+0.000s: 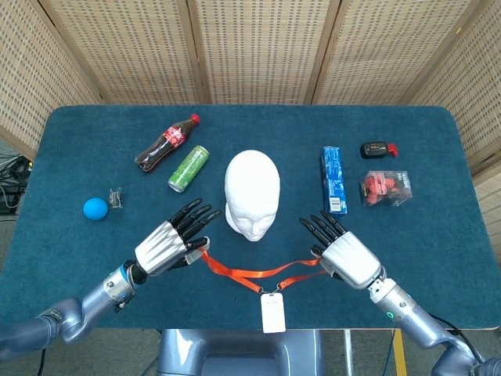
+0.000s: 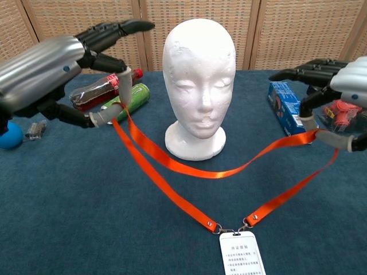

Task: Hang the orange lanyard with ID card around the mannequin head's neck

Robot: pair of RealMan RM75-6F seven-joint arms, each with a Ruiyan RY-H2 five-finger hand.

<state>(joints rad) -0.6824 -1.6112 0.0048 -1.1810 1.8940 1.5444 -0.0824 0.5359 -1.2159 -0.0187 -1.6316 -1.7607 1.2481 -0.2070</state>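
The white mannequin head (image 1: 252,193) (image 2: 198,82) stands upright at the table's middle, facing me. The orange lanyard (image 1: 249,272) (image 2: 189,169) hangs stretched in front of it, lifted off the cloth at both ends. My left hand (image 1: 167,241) (image 2: 57,66) pinches the strap's left end between thumb and a finger, other fingers spread. My right hand (image 1: 344,254) (image 2: 338,80) pinches the right end the same way. The white ID card (image 1: 272,312) (image 2: 242,255) lies on the cloth at the strap's low point near the table's front edge.
A cola bottle (image 1: 165,142) and a green can (image 1: 189,168) lie behind my left hand. A blue ball (image 1: 95,208) and a small clip (image 1: 117,198) sit far left. A blue box (image 1: 334,179), a red packet (image 1: 386,189) and a black device (image 1: 378,149) lie at the right.
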